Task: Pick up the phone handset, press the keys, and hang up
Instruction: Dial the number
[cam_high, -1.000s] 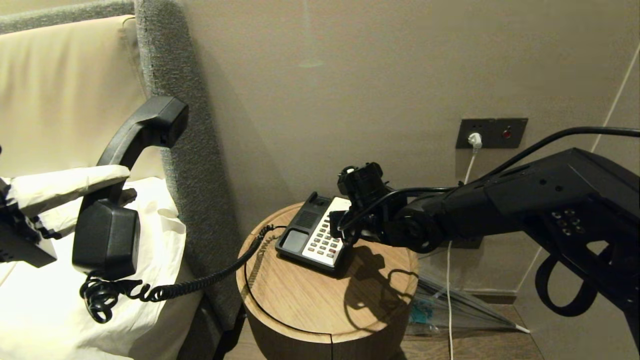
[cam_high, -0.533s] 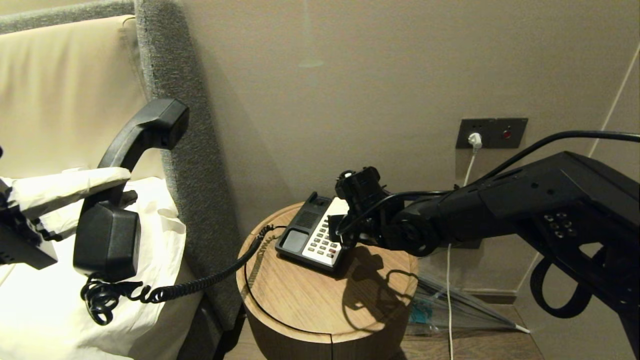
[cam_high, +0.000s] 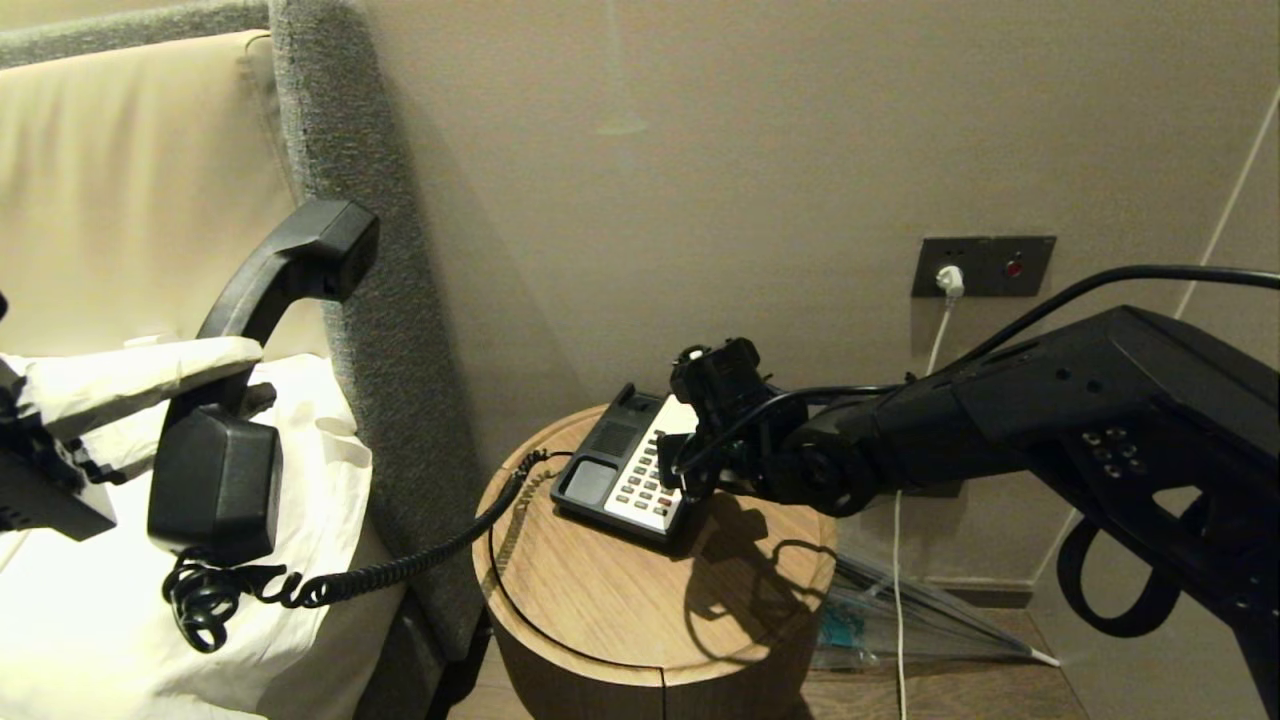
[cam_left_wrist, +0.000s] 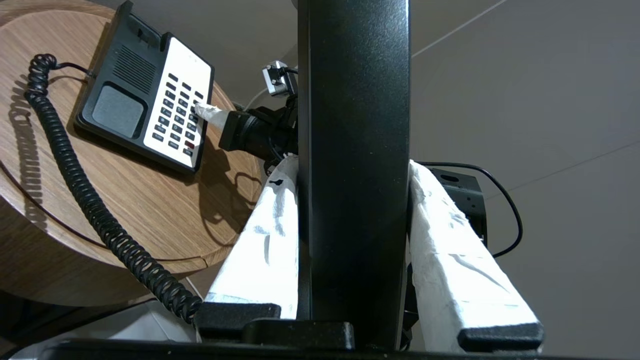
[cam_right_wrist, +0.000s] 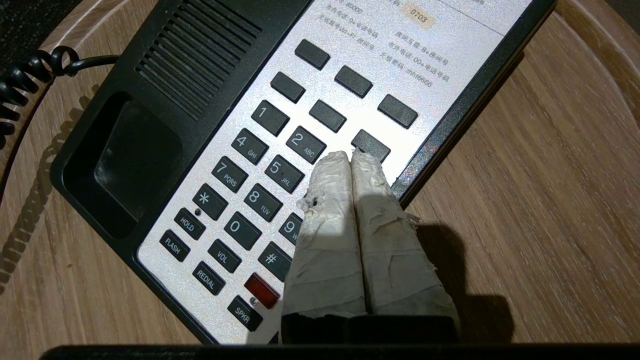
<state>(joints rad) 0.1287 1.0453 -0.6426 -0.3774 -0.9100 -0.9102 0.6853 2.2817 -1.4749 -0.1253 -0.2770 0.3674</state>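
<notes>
fingers (cam_right_wrist: 345, 200) of the right gripper (cam_right_wrist: 352, 156) are pressed tight together, both wrapped in pale tape, their tips down on the keys (cam_right_wrist: 280, 175) near the faceplate's right edge – they cover one or two buttons, so which key is touched cannot be told. from the head view that gripper is mostly hidden behind its own wrist and cables. the right arm (cam_high: 1000, 430) stretches in low and long from the right, over the round wooden side table (cam_high: 620, 600), wrist angled down at the black phone base (cam_high: 600, 470), which sits toward the table's back edge.

the left gripper (cam_left_wrist: 350, 240) is clamped on the phone handset (cam_high: 250, 400), one taped finger on each side of its grip; the handset stands nearly upright off the table's left edge, in front of a bed with a padded headboard. the left arm itself is cut off at the picture's edge.

one handset, one base, one coiled cord (cam_high: 400, 570) – it runs from the handset's lower end up over the table's left edge to the base. one red key shows among the dark ones.
</notes>
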